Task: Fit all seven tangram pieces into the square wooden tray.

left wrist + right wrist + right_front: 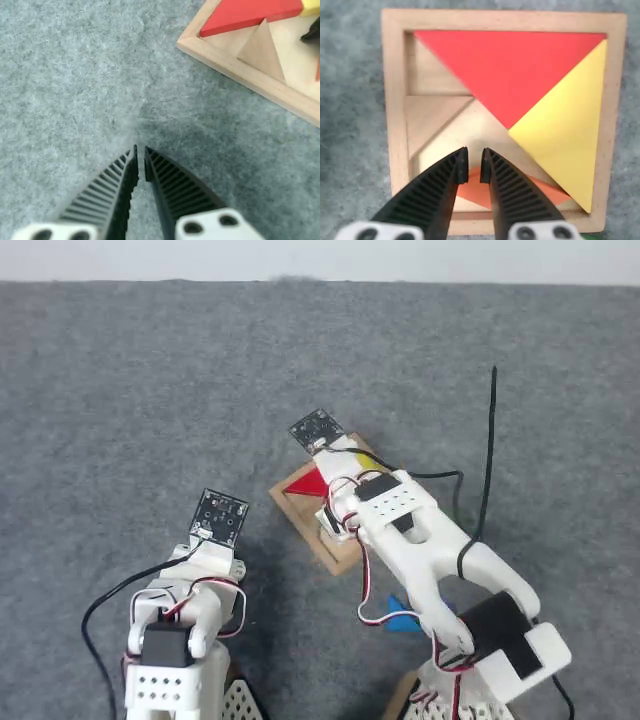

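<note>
Hovering over square wooden tray (392, 100), centre of high view: R gripper (474, 151), jaws all but together, nothing betw them, tips just above orange piece (545, 191) at tray's lower edge in R wrist view.

Tray so far: big red triangle (510, 70) along top, yellow triangle (565, 135) down right side, plain-wood triangle (432, 117) at left, orange at bottom. Bare floor shows upper left and centre.

Blue piece (405, 618) lies outside on grey mat (150, 390), lower right of centre in high view, partly under R arm.

L gripper (141, 150) lower left of high view, over mat near tray corner, jaws closed, empty.

Step, prob: placing phase, orange just set or being nudged flat. Approx halfway.

Next, prob: lift R clear, spread jaws, fetch blue. Awkward, since it sits close to R arm's base. Rotate piece to suit remaining gap.
</note>
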